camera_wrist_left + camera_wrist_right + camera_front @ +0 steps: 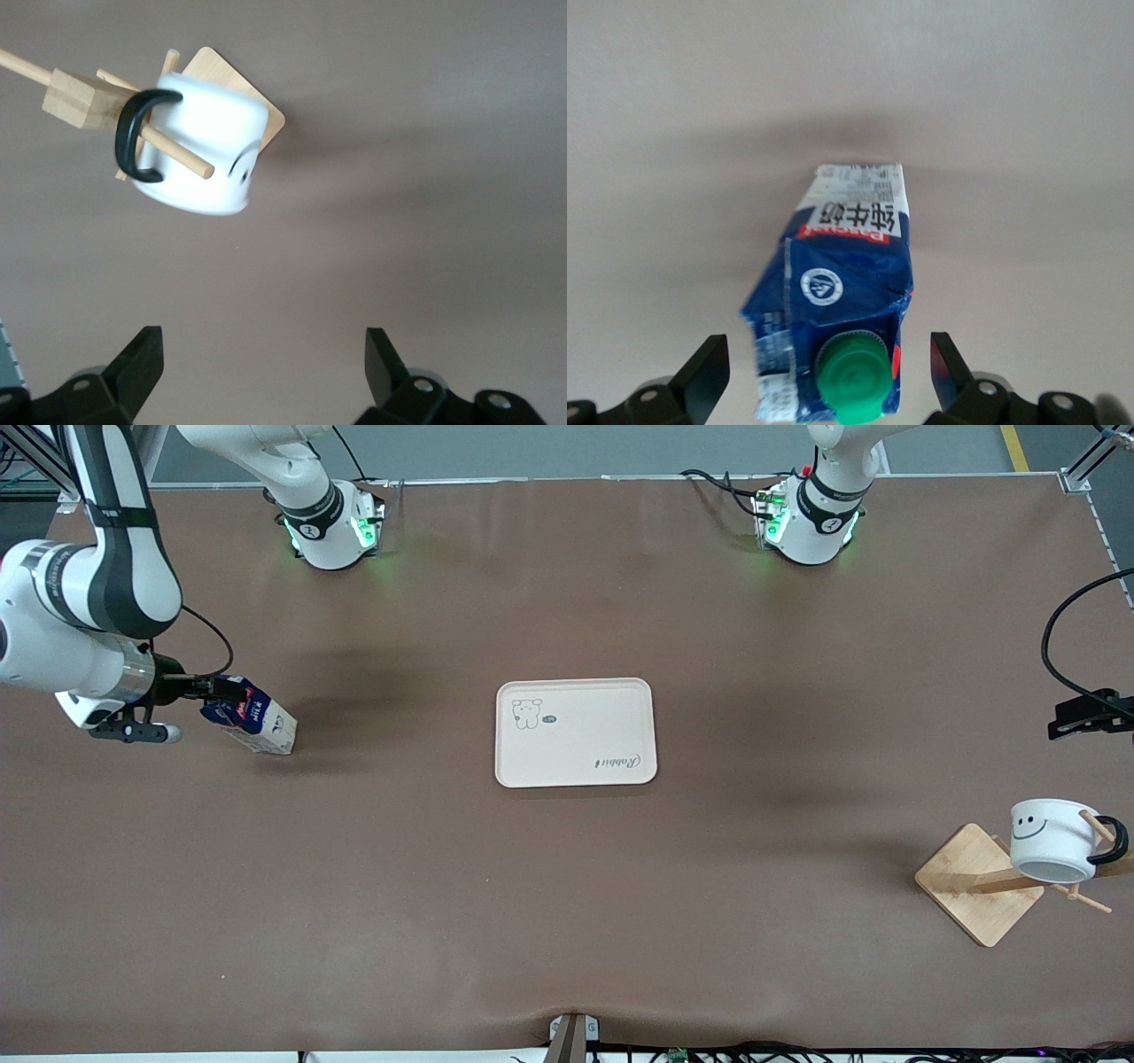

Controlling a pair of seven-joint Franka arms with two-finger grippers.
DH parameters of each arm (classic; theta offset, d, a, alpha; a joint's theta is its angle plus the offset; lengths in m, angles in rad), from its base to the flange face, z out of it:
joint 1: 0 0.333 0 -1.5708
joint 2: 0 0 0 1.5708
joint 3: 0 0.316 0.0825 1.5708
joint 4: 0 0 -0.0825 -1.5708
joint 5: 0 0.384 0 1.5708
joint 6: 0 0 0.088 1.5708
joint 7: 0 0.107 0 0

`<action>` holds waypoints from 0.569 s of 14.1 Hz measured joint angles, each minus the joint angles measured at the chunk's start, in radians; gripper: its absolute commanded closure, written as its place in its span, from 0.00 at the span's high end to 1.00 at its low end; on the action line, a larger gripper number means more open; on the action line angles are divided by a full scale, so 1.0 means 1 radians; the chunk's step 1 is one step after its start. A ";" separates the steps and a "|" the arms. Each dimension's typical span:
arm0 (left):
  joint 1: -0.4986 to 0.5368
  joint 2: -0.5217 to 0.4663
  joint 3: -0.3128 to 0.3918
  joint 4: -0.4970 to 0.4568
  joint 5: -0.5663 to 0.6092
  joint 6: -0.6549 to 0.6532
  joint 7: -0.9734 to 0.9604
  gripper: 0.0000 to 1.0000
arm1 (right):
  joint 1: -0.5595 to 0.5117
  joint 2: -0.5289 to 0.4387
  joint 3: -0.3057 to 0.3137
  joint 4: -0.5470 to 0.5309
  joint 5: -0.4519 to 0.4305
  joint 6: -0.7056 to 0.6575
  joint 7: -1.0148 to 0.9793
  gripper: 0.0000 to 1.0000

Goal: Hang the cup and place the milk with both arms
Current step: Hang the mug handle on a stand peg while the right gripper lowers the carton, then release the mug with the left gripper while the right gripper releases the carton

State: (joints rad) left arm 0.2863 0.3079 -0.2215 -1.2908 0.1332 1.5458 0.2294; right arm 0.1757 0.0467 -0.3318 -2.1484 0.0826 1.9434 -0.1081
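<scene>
Biggest thing first: the brown desk (567, 921), with the cream tray (585, 735) in the middle and nothing on it.

Your right arm (97, 584) is held well up at its own end of the desk. Your left arm (824, 505) mostly runs out of frame at its end.

The wooden rack (970, 881) stands toward the left arm's end, nearer the front camera than the tray. The cup (1050, 833) is on it, black handle (133, 133) looped over a peg (177, 152). That's why it tips, mouth angled downward and smiley facing outward. I'd call the hanging done.

The milk (257, 726) is at the right arm's end, well apart from the tray and about level with it. It's upright: the long axis points up from the desk, green cap (850, 381) and gable toward your right hand, cream base on the desk.

Your right hand (824, 354) is spread, one finger on each side of the carton's top with a gap both sides, so it's straddling, not grasping. Coming in along the axis makes sense with the carton standing like that.

Your left hand (264, 354) is released too, fingers wide, over bare desk near the rack.
</scene>
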 measured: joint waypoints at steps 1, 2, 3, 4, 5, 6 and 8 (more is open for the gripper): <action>-0.047 -0.002 0.046 0.000 0.000 0.009 0.000 1.00 | 0.007 0.003 0.001 0.040 0.000 -0.016 0.000 1.00; -0.076 -0.008 0.068 0.000 0.000 0.013 0.000 1.00 | 0.017 0.005 0.001 0.089 0.000 -0.044 0.000 1.00; -0.099 -0.022 0.076 -0.008 0.000 0.012 -0.002 1.00 | 0.028 0.010 0.002 0.155 0.000 -0.089 0.002 1.00; -0.119 -0.046 0.080 -0.028 -0.004 0.012 -0.022 1.00 | 0.035 0.019 0.003 0.226 0.000 -0.143 0.004 1.00; -0.143 -0.080 0.093 -0.062 -0.017 0.014 -0.056 1.00 | 0.037 0.036 0.003 0.311 0.000 -0.212 0.007 1.00; -0.176 -0.124 0.121 -0.109 -0.039 0.023 -0.092 1.00 | 0.037 0.062 0.002 0.411 -0.001 -0.294 0.015 1.00; -0.235 -0.216 0.176 -0.212 -0.062 0.032 -0.124 1.00 | 0.032 0.129 -0.002 0.589 -0.003 -0.407 0.031 1.00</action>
State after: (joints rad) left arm 0.0517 0.0922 -0.0450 -1.5029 0.0715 1.5779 0.1058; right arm 0.2080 0.1762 -0.3343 -1.5598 0.0796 1.5364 -0.0769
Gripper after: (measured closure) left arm 0.000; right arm 0.000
